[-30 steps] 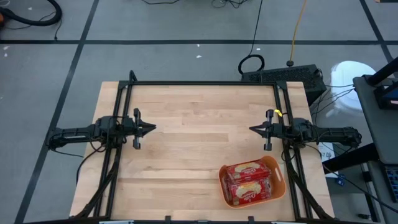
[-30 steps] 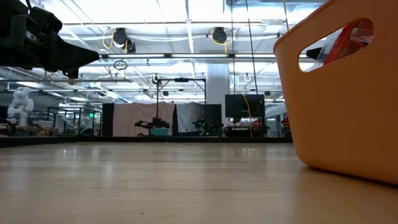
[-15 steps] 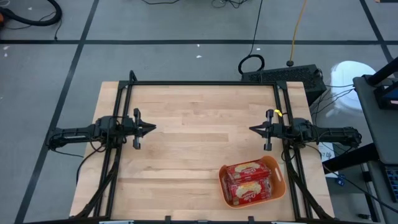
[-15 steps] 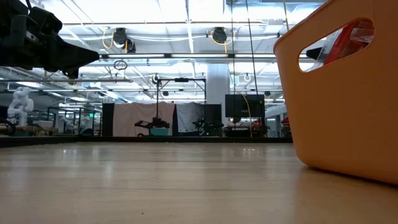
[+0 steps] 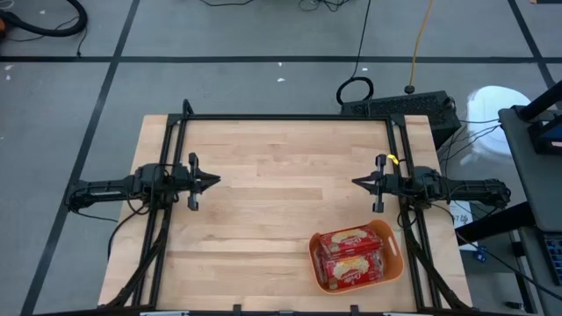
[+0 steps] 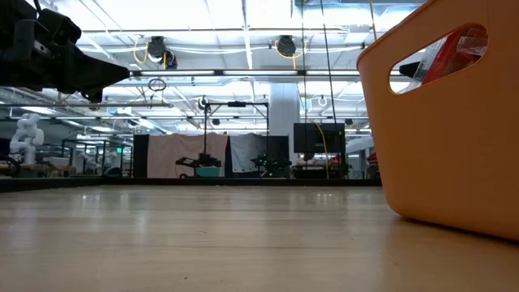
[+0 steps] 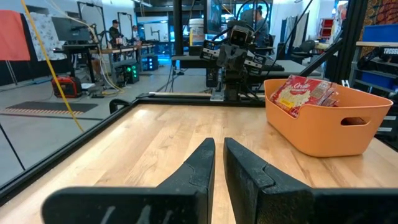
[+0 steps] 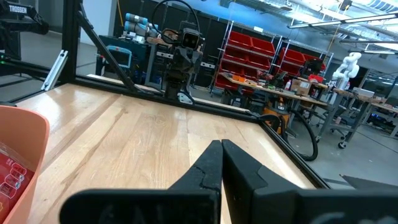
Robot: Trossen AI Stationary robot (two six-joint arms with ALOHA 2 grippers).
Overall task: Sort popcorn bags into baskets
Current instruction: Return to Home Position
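The orange basket stands on the table near its near right corner, holding several red popcorn bags with cream-yellow labels; it shows in the low view and the left wrist view. My left gripper hovers at the table's left side, shut, its fingers nearly together in its wrist view. My right gripper hovers at the right side, above and beyond the basket, shut. Both point toward the table's middle.
A black frame runs along the table's far, left and right edges. Bare wood lies between the two grippers. Beyond the table are workbenches, red shelving and people at a distance.
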